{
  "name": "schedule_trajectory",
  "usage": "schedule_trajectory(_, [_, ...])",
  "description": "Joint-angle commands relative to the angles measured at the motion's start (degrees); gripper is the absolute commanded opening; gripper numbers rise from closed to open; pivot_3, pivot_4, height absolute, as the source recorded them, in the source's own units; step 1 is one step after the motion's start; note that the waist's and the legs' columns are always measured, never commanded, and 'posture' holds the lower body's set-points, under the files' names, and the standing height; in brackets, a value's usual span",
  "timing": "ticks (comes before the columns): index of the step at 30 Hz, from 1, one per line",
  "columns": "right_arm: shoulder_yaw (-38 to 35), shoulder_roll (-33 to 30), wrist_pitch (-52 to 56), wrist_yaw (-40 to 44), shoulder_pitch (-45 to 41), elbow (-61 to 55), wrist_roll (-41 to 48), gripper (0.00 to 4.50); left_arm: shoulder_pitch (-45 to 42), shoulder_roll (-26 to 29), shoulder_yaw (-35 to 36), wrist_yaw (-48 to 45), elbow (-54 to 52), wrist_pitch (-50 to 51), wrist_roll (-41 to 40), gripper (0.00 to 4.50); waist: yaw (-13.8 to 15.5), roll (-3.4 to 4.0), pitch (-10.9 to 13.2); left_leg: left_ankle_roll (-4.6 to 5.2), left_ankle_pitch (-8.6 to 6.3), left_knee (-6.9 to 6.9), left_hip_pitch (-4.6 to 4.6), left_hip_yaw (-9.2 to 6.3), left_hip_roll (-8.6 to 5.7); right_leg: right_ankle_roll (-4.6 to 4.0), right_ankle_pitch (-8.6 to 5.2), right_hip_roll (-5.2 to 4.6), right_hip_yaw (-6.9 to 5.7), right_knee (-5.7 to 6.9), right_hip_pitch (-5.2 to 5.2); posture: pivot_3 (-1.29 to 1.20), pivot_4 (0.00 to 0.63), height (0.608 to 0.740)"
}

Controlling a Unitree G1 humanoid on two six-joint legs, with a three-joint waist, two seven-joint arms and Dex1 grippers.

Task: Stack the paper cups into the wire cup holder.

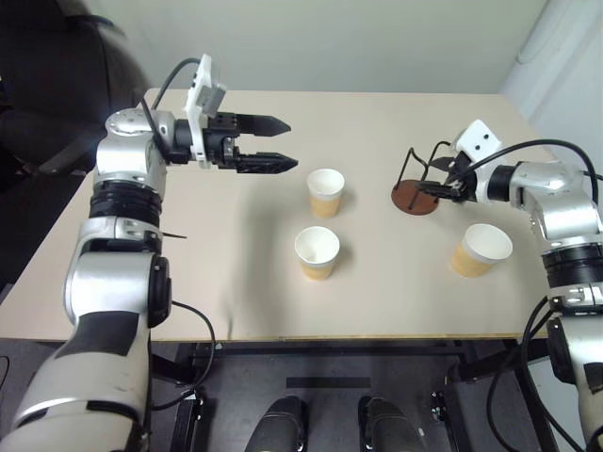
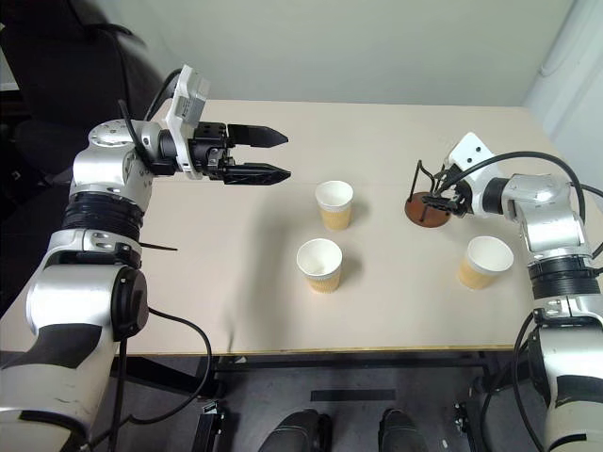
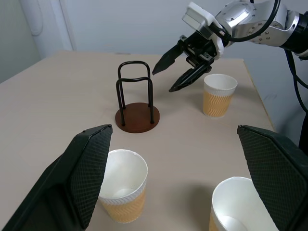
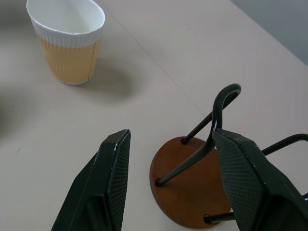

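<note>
Left claw open, empty, raised over the desk, well apart from cups. Two cups upright mid-desk. Holder upright further right. Right claw open at holder, above its base. Third cup upright near right edge.

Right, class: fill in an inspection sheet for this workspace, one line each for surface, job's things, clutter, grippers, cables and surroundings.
Surface: beige table, bare apart from the job's things.
Job's things: three paper cups upright, apart; wire cup holder holds no cup.
Clutter: nothing seen.
Grippers: left gripper open above the table; right gripper open at the holder.
Cables: black cable hangs off the near edge.
Surroundings: pale wall.
</note>
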Motion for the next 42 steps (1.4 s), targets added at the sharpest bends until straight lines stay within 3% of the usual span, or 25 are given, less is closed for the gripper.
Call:
schedule_trajectory(1, [-1.9,-1.2,-1.5,-0.3,-2.2,0.2,-0.4,2.71,-0.5,0.5,1.1,0.0,-2.0,-0.2,-0.7,4.45,0.0,0.0,0.0,0.0,0.0,0.0,0.0,-0.01,0.01,0.0,0.0,-0.02,0.0,-0.01,0.0,0.0,0.15,0.74])
schedule_trajectory(10, [-0.4,2.3,-5.0,-6.0,-4.7,5.7,-4.3,2.71,-0.6,0.2,1.2,0.3,-1.7,-0.4,-0.8,4.45,-0.1,0.01,0.0,-0.01,0.0,0.0,0.02,-0.04,0.02,-0.01,0.01,-0.02,0.01,0.02,-0.01,0.0,0.15,0.74])
schedule_trajectory(33, [1.1,7.8,-13.4,-11.2,-10.6,20.7,-11.4,2.71,-0.2,1.4,1.4,0.7,-2.3,0.1,-0.8,4.45,0.0,0.01,0.0,-0.13,-0.08,-0.04,-0.02,-0.06,0.0,-0.05,0.0,-0.01,-0.02,0.0,-0.07,0.0,0.15,0.74])
schedule_trajectory(36, [0.7,7.7,-12.5,-10.5,-10.5,20.7,-11.1,2.17,-0.4,1.3,1.3,0.7,-2.1,0.1,-0.6,4.5,0.0,0.02,0.0,-0.14,-0.08,-0.04,-0.03,-0.05,0.0,-0.06,0.0,-0.01,-0.02,0.0,-0.08,0.0,0.15,0.74])
schedule_trajectory(42, [0.1,5.9,-7.4,-2.7,-8.6,15.4,-8.2,0.03,-1.1,0.9,0.9,0.6,-1.1,-0.4,-0.2,4.5,0.0,0.02,0.0,-0.16,-0.09,-0.06,-0.03,-0.05,0.01,-0.07,-0.01,-0.01,-0.03,0.0,-0.08,0.0,0.15,0.74])
